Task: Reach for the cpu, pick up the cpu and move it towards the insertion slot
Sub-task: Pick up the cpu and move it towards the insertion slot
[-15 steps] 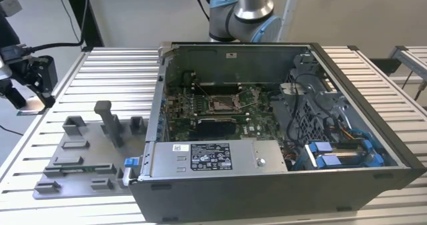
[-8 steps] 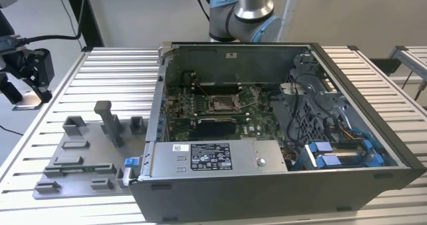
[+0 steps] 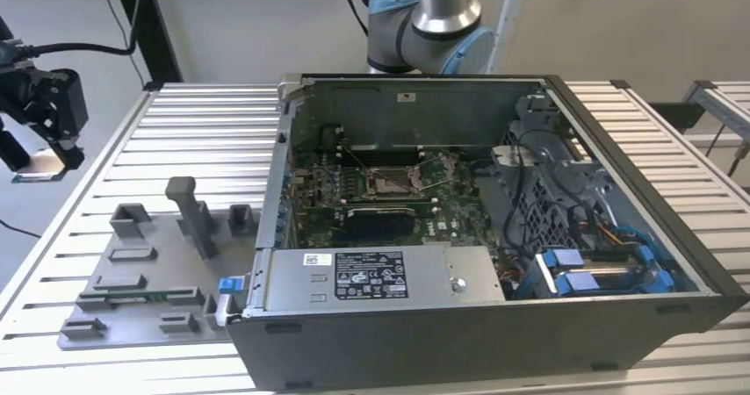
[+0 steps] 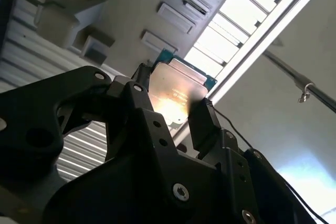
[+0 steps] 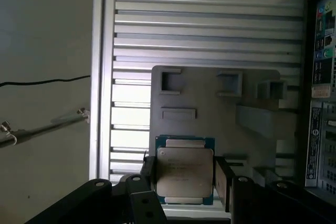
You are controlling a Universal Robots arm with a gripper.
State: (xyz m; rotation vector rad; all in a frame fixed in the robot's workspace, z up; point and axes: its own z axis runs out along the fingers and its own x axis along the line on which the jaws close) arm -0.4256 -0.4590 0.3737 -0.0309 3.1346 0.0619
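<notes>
Cpu (image 5: 185,167) shows its silvery top in both wrist views, clamped in the claw (image 5: 186,178). The exterior view adds the insertion slot (image 3: 393,182), well apart.

Silvery cpu (image 5: 185,170) gripped by claw (image 5: 186,178), well apart from insertion slot (image 3: 393,181).

There was one computer case (image 3: 469,342), open on one slatted table (image 3: 199,123), with one insertion slot (image 3: 393,182) on its board. Two blue drive carriers (image 3: 586,276) sat at its near corner on the exterior view's right. One grey fixture plate (image 3: 147,281) lay at the exterior view's left, its raised blocks overlapping too much to count. There was one cpu (image 5: 185,174), one robot arm (image 3: 422,26), and one gripper (image 4: 170,103) with two fingers (image 5: 223,182).
</notes>
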